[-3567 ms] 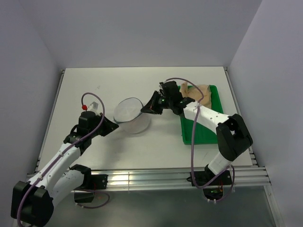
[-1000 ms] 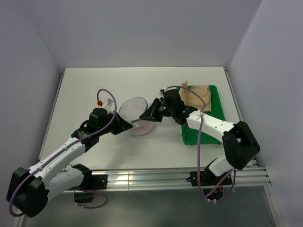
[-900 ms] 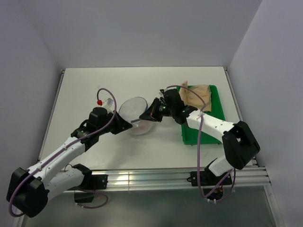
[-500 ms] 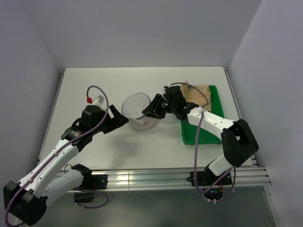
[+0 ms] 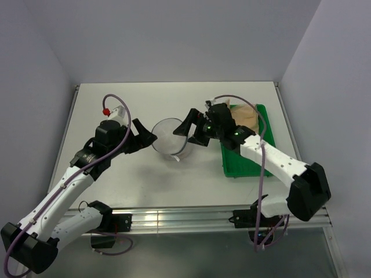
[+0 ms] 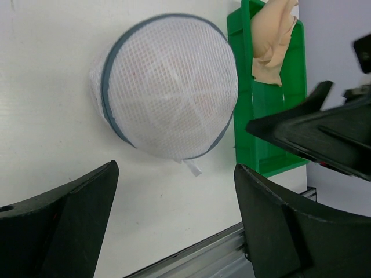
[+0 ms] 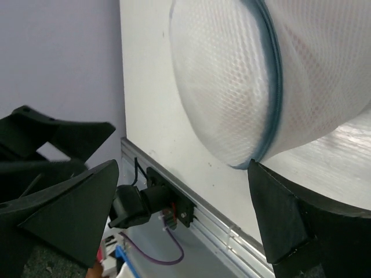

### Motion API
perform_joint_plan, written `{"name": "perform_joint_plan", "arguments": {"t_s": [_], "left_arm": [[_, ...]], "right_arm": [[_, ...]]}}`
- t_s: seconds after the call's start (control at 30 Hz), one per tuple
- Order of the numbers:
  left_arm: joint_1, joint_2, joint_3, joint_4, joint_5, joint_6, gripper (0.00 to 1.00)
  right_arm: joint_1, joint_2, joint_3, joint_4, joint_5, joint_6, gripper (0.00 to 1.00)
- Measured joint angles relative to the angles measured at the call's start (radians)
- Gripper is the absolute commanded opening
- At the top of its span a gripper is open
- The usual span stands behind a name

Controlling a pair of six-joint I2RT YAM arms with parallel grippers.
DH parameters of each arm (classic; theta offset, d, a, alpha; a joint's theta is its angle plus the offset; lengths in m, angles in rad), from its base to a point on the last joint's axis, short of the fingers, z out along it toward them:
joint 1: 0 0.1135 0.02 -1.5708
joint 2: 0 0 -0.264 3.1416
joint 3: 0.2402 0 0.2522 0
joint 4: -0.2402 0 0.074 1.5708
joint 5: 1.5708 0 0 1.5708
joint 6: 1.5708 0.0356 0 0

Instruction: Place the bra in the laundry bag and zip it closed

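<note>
**Netting, soft cloth and hard plastic**

The small round laundry bag (image 5: 170, 138) of white translucent mesh lies on the matte white tabletop (image 5: 162, 98). Its two domed halves are joined by a grey zip rim. The netting is a fine square grid, with seams running out from the crown like spokes. A small white tab (image 6: 192, 168) sticks out below the rim.

Through the weave shows a faint blush of the soft pale pink-peach bra (image 6: 197, 107), inside the bag. Whether the zip runs fully round cannot be told.

The left claw (image 6: 175, 174) is spread wide, its black wedge-shaped fingers clear of the bag in its own wrist view. The right claw (image 7: 184, 168) is likewise spread wide, close beside the bag's right rim; contact cannot be told.

To the right sits a glossy green rectangular plastic tray (image 5: 233, 167), with a crumpled tan-beige garment (image 5: 243, 119) at its far end.

Plain pale lilac-grey walls (image 5: 174, 40) close in the tabletop on three sides. A ribbed aluminium rail (image 5: 191, 215) runs along its near edge.
</note>
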Motion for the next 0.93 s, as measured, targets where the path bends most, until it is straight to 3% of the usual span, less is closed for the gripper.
{"name": "perform_joint_plan", "arguments": {"t_s": [0.2,0.57,0.93], "left_arm": [[0.0,0.023,0.054,0.008,-0.002,0.043,0.89],[0.0,0.031,0.091,0.013,-0.011,0.134,0.89],[0.0,0.024,0.113,0.005,-0.037,0.163,0.89]], "right_arm": [[0.001,-0.237,0.007,-0.122,0.163,-0.092,1.0],[0.002,-0.732,0.004,-0.265,0.635,-0.264,1.0],[0.002,-0.781,-0.027,-0.332,0.79,-0.336,1.0]]}}
